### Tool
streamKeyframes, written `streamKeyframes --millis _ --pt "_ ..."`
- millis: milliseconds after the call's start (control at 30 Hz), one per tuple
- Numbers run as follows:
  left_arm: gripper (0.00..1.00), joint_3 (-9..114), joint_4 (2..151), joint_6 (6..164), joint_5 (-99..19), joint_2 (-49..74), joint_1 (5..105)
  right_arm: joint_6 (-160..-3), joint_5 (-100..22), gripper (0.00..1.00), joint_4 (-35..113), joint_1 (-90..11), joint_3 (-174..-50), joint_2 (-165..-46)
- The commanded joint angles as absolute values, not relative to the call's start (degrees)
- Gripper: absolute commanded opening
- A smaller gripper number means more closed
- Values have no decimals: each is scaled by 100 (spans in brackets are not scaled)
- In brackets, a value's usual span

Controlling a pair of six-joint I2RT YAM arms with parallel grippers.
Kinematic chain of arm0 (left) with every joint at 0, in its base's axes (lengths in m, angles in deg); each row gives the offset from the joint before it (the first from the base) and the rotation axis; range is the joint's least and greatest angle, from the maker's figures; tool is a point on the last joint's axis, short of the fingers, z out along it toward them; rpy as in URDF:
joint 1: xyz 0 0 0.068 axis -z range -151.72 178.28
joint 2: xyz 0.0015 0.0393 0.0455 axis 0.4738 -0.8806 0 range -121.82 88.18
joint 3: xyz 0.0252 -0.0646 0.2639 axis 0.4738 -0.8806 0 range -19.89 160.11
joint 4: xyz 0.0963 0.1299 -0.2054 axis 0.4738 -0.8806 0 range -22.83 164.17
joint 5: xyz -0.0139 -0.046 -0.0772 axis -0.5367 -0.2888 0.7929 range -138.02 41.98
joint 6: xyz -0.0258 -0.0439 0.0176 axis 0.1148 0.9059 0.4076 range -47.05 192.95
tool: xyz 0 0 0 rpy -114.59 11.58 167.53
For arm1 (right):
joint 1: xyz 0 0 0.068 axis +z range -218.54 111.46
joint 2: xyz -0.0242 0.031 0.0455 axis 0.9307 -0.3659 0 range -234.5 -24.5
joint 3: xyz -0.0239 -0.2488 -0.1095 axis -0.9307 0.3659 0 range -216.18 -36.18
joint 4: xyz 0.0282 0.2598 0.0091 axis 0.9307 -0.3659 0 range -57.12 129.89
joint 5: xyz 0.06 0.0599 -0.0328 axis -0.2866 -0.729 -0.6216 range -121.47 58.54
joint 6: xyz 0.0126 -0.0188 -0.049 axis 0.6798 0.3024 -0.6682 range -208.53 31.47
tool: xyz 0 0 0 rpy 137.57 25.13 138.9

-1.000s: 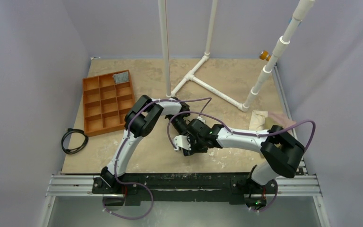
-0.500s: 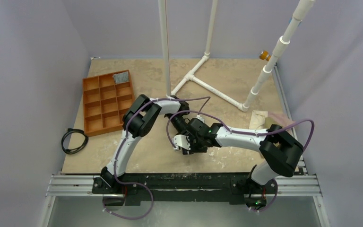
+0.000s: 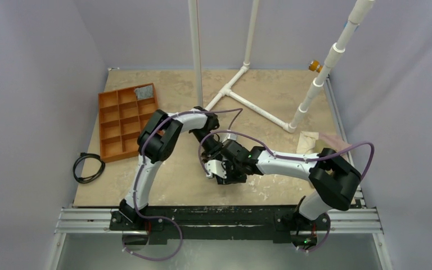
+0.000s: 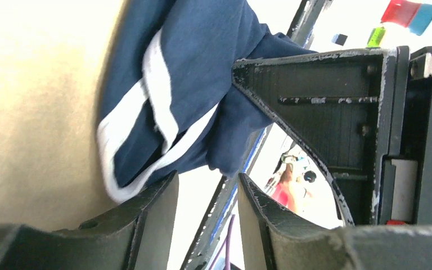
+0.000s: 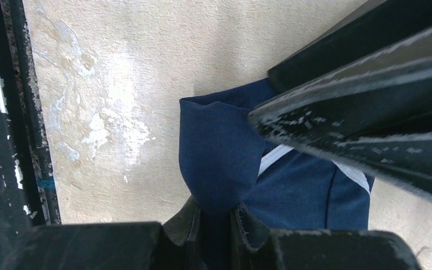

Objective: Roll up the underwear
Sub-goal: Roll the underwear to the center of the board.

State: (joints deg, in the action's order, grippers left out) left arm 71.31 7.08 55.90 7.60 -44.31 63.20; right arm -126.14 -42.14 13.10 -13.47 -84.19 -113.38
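Surface: beige table (image 3: 270, 90), orange tray (image 3: 128, 121) on it.
Underwear (image 4: 185, 84): navy with white trim, bunched on the table well to the right of the tray.
Left gripper (image 4: 208, 219): fingers apart, nothing between them, cloth just past the tips.
Right gripper (image 5: 216, 228): clamped on a navy fold.

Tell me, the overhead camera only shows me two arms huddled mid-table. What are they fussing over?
Observer: The right wrist view shows the right gripper pinching a fold of navy-blue cloth underwear.
Operator: Is the other claw gripping too?
Observer: No, the left gripper is open, nothing between its jaws.
Operator: Plain blue?
Observer: A white trim band runs along its edge.
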Motion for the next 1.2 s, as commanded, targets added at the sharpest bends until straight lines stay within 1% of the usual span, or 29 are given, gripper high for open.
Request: streamKeyframes --millis 0,267,600,800,1000,1167 --pt "43 7052 847 5475 236 -3981 6079 -12365 -4532 0 646 -1314 -8361 -11422" --pt "43 6929 700 5423 111 -3475 5659 -12218 -4825 0 615 -1317 -8488 -11521" --pt "43 5968 978 5535 -471 -2264 4931 -12163 -5339 0 254 -1430 -9016 -12070" --pt "42 5356 1183 5531 -802 -1439 4472 -12470 -5718 0 -259 -1777 -9730 -12740" --pt "42 4760 1411 5408 -1217 -561 4183 -12963 -6395 0 -1212 -2452 -10901 -13855" --pt "42 4339 1626 5234 -1630 212 4138 -13253 -6945 0 -1871 -2884 -11882 -14821"
